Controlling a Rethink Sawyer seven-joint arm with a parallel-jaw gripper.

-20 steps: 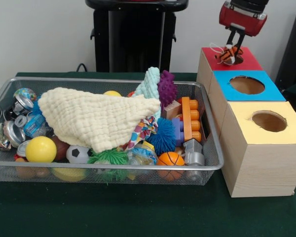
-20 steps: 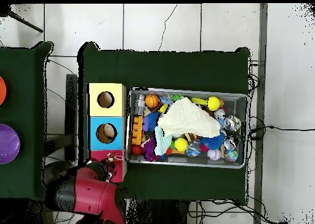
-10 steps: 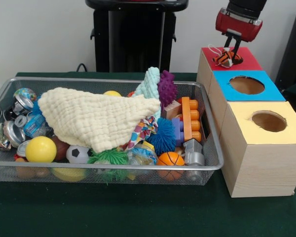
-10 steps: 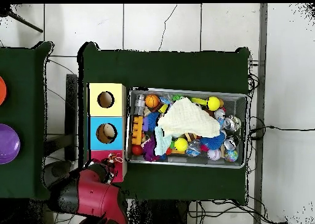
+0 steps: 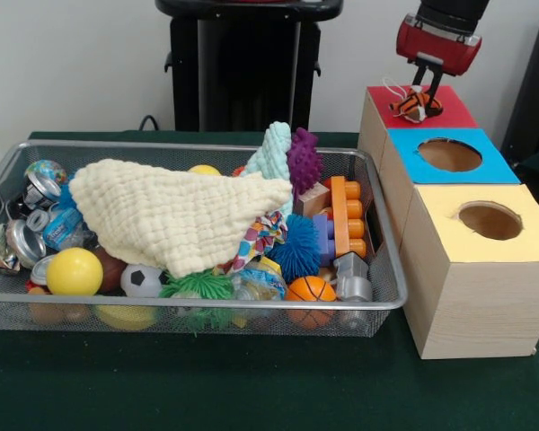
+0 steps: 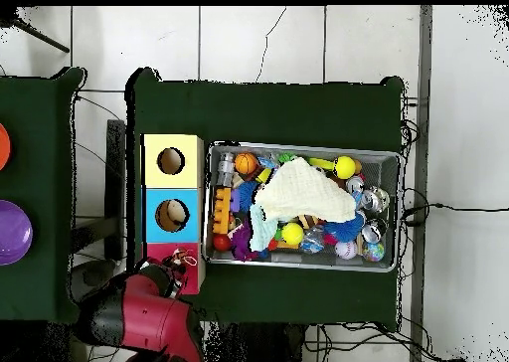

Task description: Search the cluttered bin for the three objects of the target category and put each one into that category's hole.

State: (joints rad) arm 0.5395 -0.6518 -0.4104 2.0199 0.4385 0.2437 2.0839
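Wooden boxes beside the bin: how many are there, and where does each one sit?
3, in a row beside the bin: the yellow-topped box nearest the front camera, the blue-topped box in the middle, the red-topped box farthest back, under the gripper. None looks hidden.

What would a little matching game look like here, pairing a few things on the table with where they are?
Things:
1. cream cloth
2. orange striped toy
3. yellow ball
4. yellow-topped box

Places:
A. on the red-topped box
B. draped over the toys in the bin
C. nearest the front camera, beside the bin
D. in the bin, near its front rim

Pairs: 1-B, 2-A, 3-D, 4-C
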